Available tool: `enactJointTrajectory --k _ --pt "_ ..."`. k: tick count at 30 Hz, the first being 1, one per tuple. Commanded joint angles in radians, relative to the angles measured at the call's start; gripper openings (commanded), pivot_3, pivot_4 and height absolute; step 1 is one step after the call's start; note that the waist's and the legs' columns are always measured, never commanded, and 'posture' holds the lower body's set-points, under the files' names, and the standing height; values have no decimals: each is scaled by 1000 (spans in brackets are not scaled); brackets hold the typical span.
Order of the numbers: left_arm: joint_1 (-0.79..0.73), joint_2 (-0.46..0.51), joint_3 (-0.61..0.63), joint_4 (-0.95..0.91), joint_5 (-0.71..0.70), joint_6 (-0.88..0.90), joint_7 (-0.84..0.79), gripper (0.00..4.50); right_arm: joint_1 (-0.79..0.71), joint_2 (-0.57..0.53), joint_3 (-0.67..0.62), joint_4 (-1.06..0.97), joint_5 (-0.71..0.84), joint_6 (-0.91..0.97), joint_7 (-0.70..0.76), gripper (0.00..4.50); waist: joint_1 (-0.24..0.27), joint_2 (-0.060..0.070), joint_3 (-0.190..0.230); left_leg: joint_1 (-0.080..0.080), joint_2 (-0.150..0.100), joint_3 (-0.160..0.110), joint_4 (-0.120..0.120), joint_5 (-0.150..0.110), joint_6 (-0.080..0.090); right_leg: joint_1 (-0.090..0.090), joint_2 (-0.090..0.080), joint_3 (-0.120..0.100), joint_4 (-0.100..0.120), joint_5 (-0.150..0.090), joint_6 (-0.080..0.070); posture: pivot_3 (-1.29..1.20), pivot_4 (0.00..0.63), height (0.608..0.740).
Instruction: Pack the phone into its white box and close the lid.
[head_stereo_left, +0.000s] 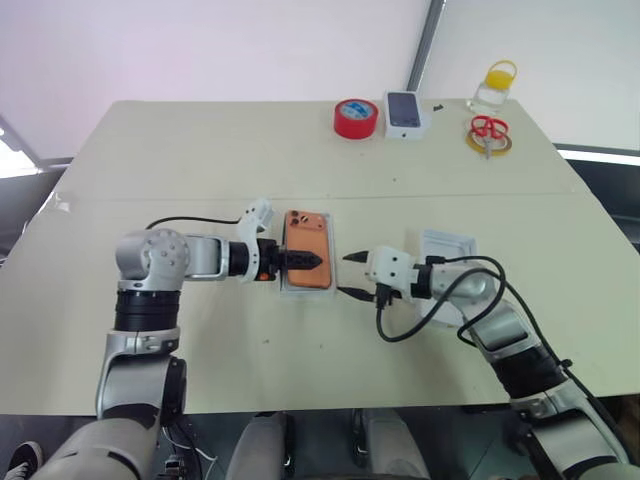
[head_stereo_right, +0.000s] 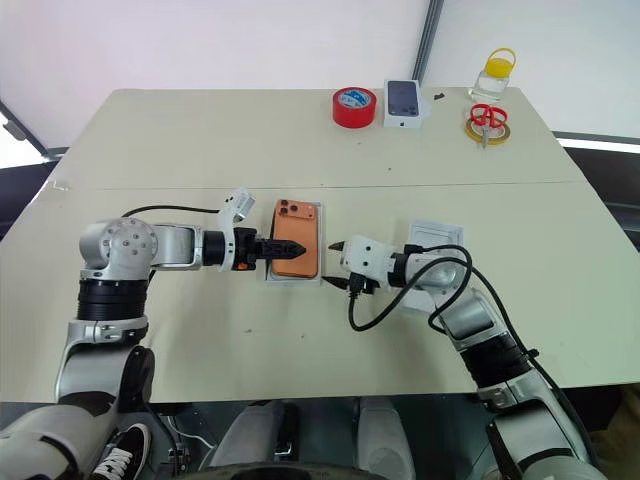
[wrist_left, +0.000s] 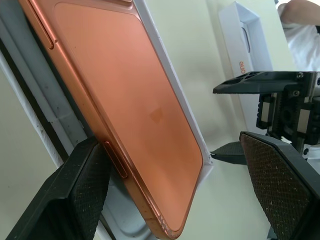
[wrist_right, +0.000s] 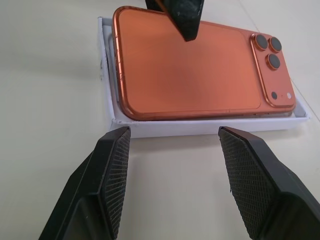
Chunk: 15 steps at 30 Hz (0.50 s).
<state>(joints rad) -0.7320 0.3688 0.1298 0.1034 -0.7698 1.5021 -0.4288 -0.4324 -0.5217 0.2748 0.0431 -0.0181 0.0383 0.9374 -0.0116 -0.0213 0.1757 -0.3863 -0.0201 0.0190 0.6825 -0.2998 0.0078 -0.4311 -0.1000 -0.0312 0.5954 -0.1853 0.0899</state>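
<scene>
Near the middle of the bench (head_stereo_left: 200, 160), the phone (head_stereo_left: 306, 248) lies camera-side up in the white box (head_stereo_left: 307, 291), the left pincer (head_stereo_left: 305, 260) released over it, the right pincer (head_stereo_left: 352, 275) released beside the box, the lid (head_stereo_left: 449, 246) toward the bench's right edge.

phone (wrist_right: 190, 70): orange, with dark round camera spots in one corner
white box (wrist_right: 200, 126): white walls
lid (head_stereo_left: 447, 246): white with orange lettering on its side
left gripper (head_stereo_left: 305, 260): black fingers with a tiny bumpy pattern
right gripper (head_stereo_left: 352, 275): black fingers, same bumpy pattern
table (head_stereo_left: 220, 150): pale cream
tape roll (head_stereo_left: 355, 118) near the far edge: red, blue inside
scissors (head_stereo_left: 488, 128) by the far right corner: red handles
</scene>
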Motion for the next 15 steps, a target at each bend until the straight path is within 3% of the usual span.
enactJointTrajectory --k 1,12,15 --pt "-11 65 0 -15 34 -2 -6 4152 -9 3 -6 -11 3 -21 -6 2949 -2 0 0 0 0 0 0 0 0 0 0 0 0 0 0 0 150 740" --pt "-45 153 44 -52 -1 33 -56 4152 -14 2 -7 0 -2 -27 -6 2949 -1 0 0 1 1 0 -1 0 -1 0 2 0 0 0 0 0 150 740" --pt "-40 153 64 -63 23 -35 -44 4152 -23 8 -11 11 -3 -25 -14 2949 1 0 0 0 1 0 -1 0 -1 0 1 0 0 0 0 0 150 740"
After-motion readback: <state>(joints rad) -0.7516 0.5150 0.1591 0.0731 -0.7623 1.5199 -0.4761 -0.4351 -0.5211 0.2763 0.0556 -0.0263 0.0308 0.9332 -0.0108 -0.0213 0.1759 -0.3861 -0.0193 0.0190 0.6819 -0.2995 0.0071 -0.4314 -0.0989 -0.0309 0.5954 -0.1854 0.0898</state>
